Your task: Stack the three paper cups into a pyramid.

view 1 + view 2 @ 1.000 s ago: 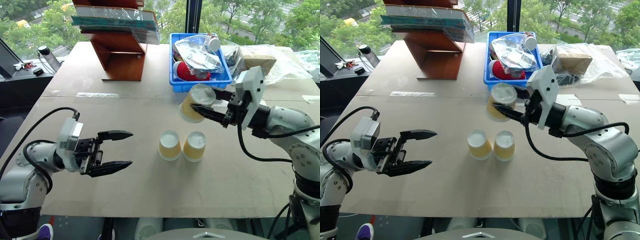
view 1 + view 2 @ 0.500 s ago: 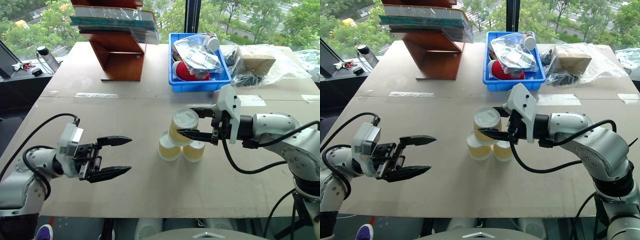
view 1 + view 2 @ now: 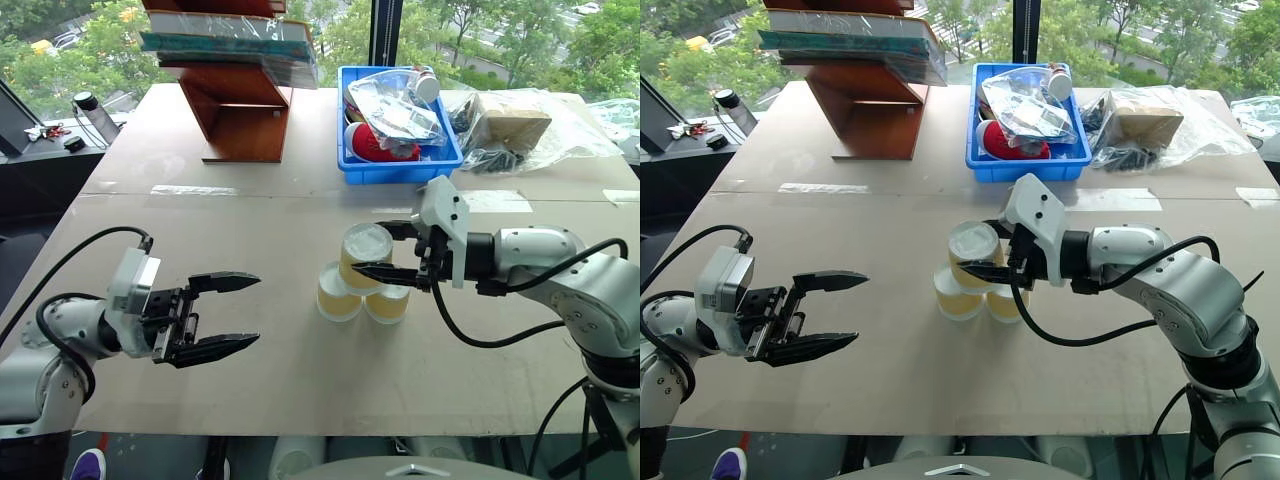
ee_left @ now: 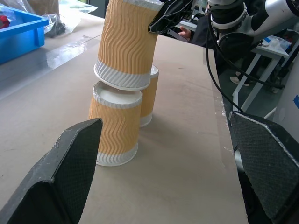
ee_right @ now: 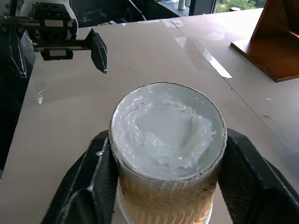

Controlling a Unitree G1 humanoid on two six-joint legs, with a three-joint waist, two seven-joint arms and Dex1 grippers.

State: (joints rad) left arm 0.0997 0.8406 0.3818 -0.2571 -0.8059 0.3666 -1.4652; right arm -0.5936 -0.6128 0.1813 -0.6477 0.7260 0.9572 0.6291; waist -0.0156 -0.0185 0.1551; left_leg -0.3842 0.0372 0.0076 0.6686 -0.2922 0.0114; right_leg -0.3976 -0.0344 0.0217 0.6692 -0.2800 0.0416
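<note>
Light, crushable top cup (image 3: 364, 254) (corrugated sides): flanked mid-wall by right gripper (image 3: 392, 250), contact unclear; left gripper (image 3: 228, 312) gaping empty.

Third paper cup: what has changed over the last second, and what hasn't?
The right gripper carried the third yellow-tan ribbed paper cup down and toward the robot's left, from above the table onto the two base cups. In the left wrist view it sits tilted on their rims. Its fingers flank the cup; release unclear. The base cups stayed put; the open left gripper shifted slightly.
</note>
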